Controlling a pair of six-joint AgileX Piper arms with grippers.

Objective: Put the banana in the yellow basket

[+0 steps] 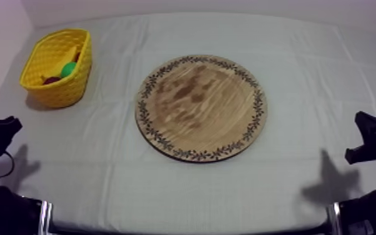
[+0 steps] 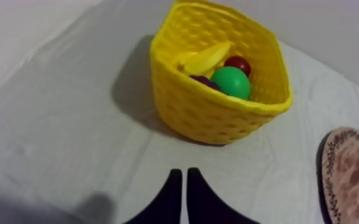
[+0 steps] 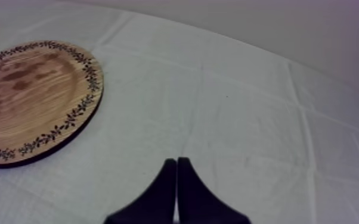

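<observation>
The banana (image 2: 207, 58) lies inside the yellow basket (image 2: 200, 104), leaning on its far wall above a green round fruit (image 2: 231, 81) and a small red fruit (image 2: 238, 63). From above, the basket (image 1: 53, 84) stands at the table's far left. The round wooden board (image 1: 200, 106) with its patterned rim lies bare in the middle. My left gripper (image 2: 182, 174) is shut on nothing, a short way in front of the basket. Low at the left edge of the top view sits that same left gripper (image 1: 3, 128). My right gripper (image 3: 176, 162) is shut, over bare cloth beside the board (image 3: 30, 95).
A dark purple fruit (image 2: 204, 81) peeks out beside the green one in the basket. Grey-white cloth (image 1: 184, 181) covers the table all round the board. My right arm (image 1: 375, 140) rests low at the right edge.
</observation>
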